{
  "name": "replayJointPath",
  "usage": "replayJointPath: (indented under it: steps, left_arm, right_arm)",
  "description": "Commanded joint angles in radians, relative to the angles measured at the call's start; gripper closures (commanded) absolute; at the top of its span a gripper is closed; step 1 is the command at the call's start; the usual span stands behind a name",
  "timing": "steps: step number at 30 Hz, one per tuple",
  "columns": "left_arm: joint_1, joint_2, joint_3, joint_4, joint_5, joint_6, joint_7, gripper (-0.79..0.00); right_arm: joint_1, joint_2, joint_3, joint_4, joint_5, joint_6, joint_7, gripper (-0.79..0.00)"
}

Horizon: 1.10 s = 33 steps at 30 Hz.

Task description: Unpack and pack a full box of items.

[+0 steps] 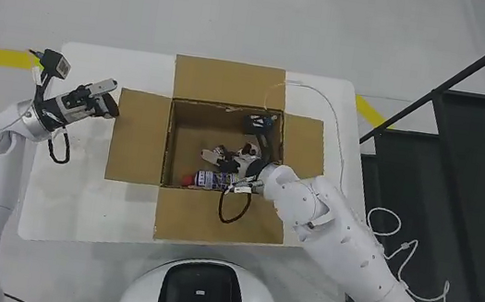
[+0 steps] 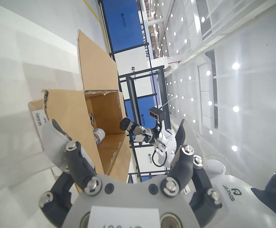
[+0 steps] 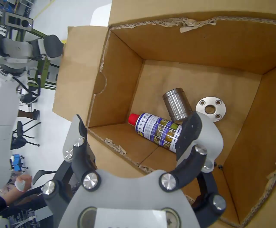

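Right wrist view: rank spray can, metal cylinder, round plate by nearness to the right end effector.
1. Spray can, lying just under the right end effector.
2. Metal cylinder, just behind the can.
3. Round plate, beside the cylinder, farther aside.

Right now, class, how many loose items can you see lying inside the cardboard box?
3: a spray can lying on the box floor, a steel cylinder beside it, a metal disc beside the cylinder. The right tool may hide others.
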Motion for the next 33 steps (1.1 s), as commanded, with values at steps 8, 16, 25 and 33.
replayJointPath:
  steps: [8,16,25,33]
  left_arm:
    - [-0.021,0.001,0.012,0.040,-0.040,-0.033,-0.033,-0.785]
    - [-0.021,0.001,0.012,0.040,-0.040,-0.033,-0.033,-0.785]
    - [-0.021,0.001,0.012,0.040,-0.040,-0.033,-0.033,-0.785]
    - [-0.021,0.001,0.012,0.040,-0.040,-0.033,-0.033,-0.785]
  right_arm:
    - [0.053,-0.019,-0.058,0.050,-0.059,0.049,0.018,-0.785]
    - [0.053,-0.019,-0.058,0.050,-0.059,0.049,0.018,-0.785]
    - [0.053,-0.019,-0.058,0.050,-0.059,0.049,0.018,-0.785]
    - [0.053,-0.019,-0.058,0.050,-0.059,0.049,0.018,-0.785]
